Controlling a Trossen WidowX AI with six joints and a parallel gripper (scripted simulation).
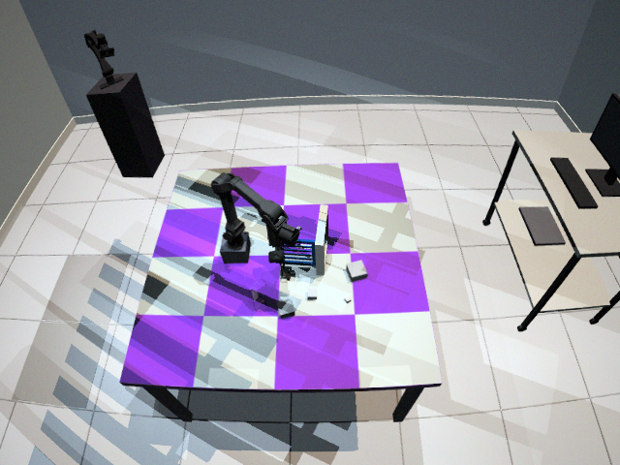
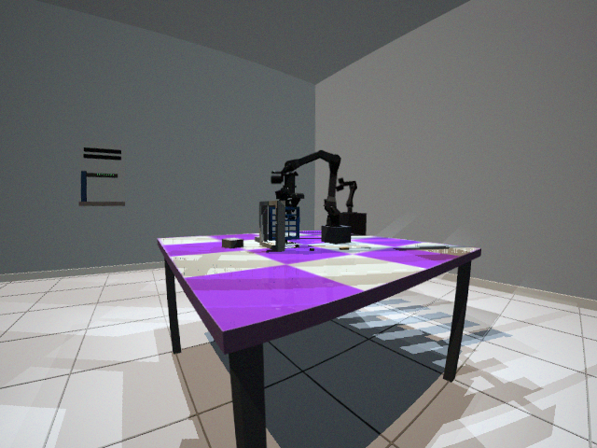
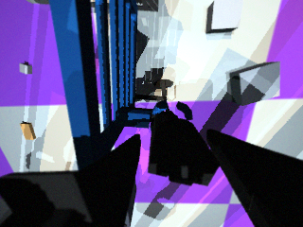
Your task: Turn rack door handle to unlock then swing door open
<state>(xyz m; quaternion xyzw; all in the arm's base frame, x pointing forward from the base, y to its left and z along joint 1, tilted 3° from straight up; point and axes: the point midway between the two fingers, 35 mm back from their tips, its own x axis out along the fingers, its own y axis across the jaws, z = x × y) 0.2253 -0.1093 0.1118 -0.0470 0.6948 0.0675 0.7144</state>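
Observation:
The rack's blue barred door (image 1: 296, 250) (image 2: 292, 224) (image 3: 70, 71) stands swung out from the pale upright frame (image 1: 320, 245) (image 2: 280, 231), roughly square to it; the exact angle is hard to read. My gripper (image 3: 172, 135) points down at the door's free edge and is open, its two fingers apart. The dark handle (image 3: 182, 147) shows between and below the fingers in the wrist view, with gaps beside it. Its turn is hard to judge because it is nearly black. In the top and exterior views the fingertips and handle are too small and dark to separate.
A grey block (image 1: 356, 270) (image 2: 232, 243) lies right of the frame. Another block (image 1: 286, 308) (image 3: 258, 82), a small block (image 1: 312, 294) (image 3: 224, 15) and a tiny piece (image 1: 348, 300) lie in front. An orange block (image 3: 27, 130) lies across the door from the handle.

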